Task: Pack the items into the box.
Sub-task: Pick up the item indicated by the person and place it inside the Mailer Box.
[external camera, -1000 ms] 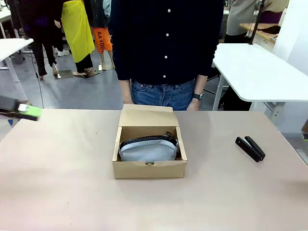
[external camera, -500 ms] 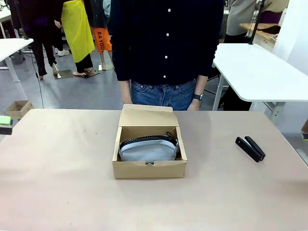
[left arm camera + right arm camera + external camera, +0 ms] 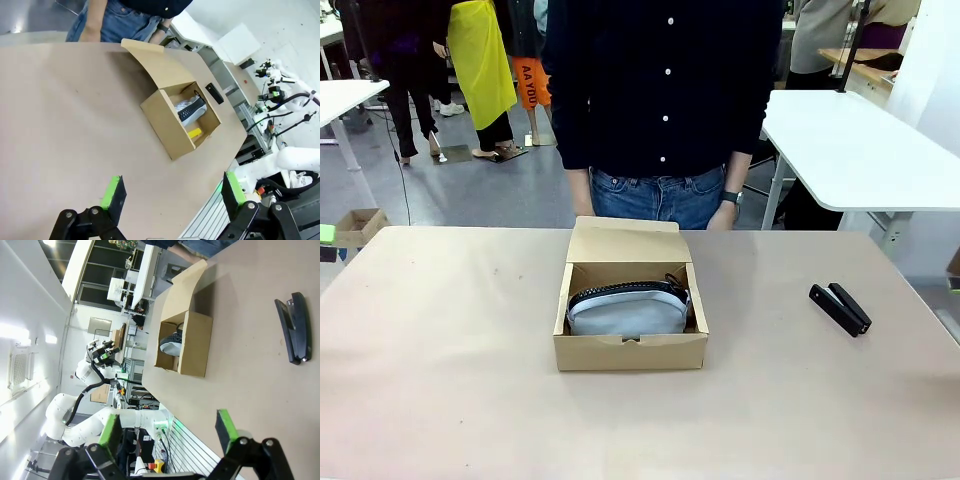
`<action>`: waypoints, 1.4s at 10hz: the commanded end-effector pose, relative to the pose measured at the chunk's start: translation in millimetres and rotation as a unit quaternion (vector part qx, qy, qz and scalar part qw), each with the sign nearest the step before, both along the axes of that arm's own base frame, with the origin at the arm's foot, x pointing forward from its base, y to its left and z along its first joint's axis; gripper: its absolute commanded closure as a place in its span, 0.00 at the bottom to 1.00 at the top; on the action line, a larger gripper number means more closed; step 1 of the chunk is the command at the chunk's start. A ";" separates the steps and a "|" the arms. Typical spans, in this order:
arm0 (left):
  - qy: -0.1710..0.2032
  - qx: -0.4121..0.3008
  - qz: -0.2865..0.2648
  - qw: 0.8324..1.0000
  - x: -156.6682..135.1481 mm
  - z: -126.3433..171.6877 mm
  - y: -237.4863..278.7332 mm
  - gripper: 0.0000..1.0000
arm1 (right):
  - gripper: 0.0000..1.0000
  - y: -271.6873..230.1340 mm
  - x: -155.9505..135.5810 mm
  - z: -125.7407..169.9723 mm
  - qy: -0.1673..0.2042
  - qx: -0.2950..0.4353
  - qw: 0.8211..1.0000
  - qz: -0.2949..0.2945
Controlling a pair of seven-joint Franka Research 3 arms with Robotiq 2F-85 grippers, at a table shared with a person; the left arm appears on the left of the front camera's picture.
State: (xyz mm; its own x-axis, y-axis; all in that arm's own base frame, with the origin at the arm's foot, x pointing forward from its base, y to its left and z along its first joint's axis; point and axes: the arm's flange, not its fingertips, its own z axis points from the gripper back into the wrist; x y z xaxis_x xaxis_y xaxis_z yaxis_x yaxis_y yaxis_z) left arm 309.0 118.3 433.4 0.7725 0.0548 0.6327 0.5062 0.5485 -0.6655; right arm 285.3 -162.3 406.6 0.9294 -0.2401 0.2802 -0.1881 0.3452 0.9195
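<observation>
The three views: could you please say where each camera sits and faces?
Front: on the robot's side, looking across the table at the box, the stapler and the person.
Left wrist: over the table's left, looking past the open left gripper at the box.
Right wrist: rolled sideways, looking past the open right gripper at the stapler.
Shared: all show the box with the pouch inside.

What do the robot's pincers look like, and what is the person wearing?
The left pincer and right pincer match: each has two black fingers, jointed with round pivots and faced with bright green pads. The person wears a dark long-sleeved shirt with white buttons, blue jeans and a wristwatch.
</observation>
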 end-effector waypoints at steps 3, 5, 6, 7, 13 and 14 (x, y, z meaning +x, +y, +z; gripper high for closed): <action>0.001 -0.013 0.005 1.000 -0.9 -0.4 -2.9 0.00 | 0.00 -1.2 -3.1 3.8 0.007 -0.003 1.000 0.004; 0.001 -0.013 0.005 1.000 -0.9 -0.4 -2.9 0.00 | 0.00 -1.2 -3.1 3.8 0.007 -0.003 1.000 0.004; 0.001 -0.013 0.005 1.000 -0.9 -0.4 -2.9 0.00 | 0.00 -1.2 -3.1 3.8 0.007 -0.003 1.000 0.004; 0.001 -0.013 0.005 1.000 -0.9 -0.4 -2.9 0.00 | 0.00 -1.2 -3.1 3.8 0.007 -0.003 1.000 0.004; 0.001 -0.013 0.005 1.000 -0.9 -0.4 -2.9 0.00 | 0.00 -1.2 -3.1 3.8 0.007 -0.003 1.000 0.004; 0.001 -0.013 0.005 1.000 -0.9 -0.4 -2.9 0.00 | 0.00 -1.2 -3.1 3.8 0.007 -0.003 1.000 0.004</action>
